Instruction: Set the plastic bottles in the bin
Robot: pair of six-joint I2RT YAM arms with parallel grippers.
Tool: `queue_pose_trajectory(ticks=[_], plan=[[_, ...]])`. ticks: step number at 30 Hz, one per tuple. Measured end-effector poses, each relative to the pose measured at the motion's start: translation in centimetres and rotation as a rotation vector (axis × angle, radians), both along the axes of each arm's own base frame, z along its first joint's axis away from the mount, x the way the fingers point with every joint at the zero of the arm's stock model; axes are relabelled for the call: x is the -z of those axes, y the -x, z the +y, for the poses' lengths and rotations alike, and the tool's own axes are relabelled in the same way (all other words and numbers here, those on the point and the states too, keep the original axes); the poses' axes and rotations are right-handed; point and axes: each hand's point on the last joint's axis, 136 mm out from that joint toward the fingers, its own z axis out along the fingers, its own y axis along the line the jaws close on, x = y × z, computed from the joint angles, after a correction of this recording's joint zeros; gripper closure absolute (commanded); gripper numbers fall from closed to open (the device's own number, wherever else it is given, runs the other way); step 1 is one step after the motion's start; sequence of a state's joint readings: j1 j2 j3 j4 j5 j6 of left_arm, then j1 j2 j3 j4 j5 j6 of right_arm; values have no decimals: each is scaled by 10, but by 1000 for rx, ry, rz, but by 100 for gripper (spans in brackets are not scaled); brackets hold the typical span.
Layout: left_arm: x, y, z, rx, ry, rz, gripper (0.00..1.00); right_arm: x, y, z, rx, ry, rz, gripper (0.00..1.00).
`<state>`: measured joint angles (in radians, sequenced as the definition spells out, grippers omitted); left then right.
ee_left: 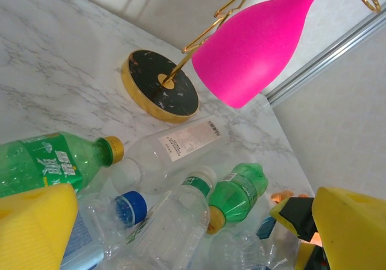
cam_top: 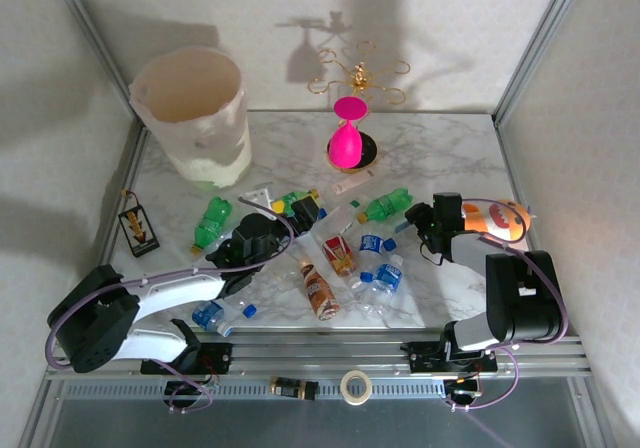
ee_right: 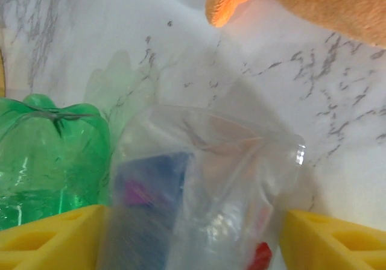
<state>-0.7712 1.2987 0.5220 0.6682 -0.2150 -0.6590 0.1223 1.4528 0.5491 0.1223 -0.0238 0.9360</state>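
A white marble surface point(cam_top: 450, 158), walled by pale panels, is pictured from above with two arms mounted at its near edge. The bin point(cam_top: 200, 143), a round cream bucket lined with a whitish bag, is set upright at the far-left corner. It is close behind the nearest of the plastic bottles point(cam_top: 383, 278), which are strewn on their sides across the near half of the surface. The left claw point(cam_top: 305, 211) is held over the middle of the heap, its yellow fingers point(ee_left: 33, 228) set wide apart with nothing gripped. The right claw point(cam_top: 425, 220) is placed low at the right of the heap, just beside an orange plush toy point(cam_top: 497, 218). In the right wrist view its fingertips point(ee_right: 332, 240) are seen on either side of a clear bottle point(ee_right: 199, 191) with a blue label, whose walls fill the gap between them. Whether the bottle is firmly clamped cannot be told. A green bottle point(ee_right: 51, 155) is seen just beside it. Behind the heap, a pink glass point(cam_top: 347, 138) is hung upside down from a gilt rack above a black, gold-rimmed base point(ee_left: 160, 83). A brown bottle point(cam_top: 318, 290) and a red-labelled bottle point(cam_top: 339, 254) are laid near the front. A roll of tape point(cam_top: 355, 386) is seen on the front rail.
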Motion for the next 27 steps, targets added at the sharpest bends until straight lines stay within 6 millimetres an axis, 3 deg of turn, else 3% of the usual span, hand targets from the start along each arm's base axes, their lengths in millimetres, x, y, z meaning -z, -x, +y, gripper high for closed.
queue_pose_trajectory(ticks=[7, 12, 16, 21, 24, 27], plan=[[4, 1, 5, -16, -14, 9, 0, -3, -4, 1, -5, -4, -24, 43], [0, 2, 6, -14, -16, 1, 0, -17, -6, 2, -15, -3, -61, 47], [-3, 2, 2, 10, -47, -4, 0, -57, -9, 6, -50, -10, -178, 51], [-29, 3, -19, 111, -51, -52, 0, -106, -9, 20, -134, -24, -325, 52], [-48, 5, -38, 204, -32, -90, 0, -132, -10, 38, -208, -36, -390, 52], [-54, 10, -57, 300, -19, -106, 1, -153, -10, 62, -290, -57, -439, 52]])
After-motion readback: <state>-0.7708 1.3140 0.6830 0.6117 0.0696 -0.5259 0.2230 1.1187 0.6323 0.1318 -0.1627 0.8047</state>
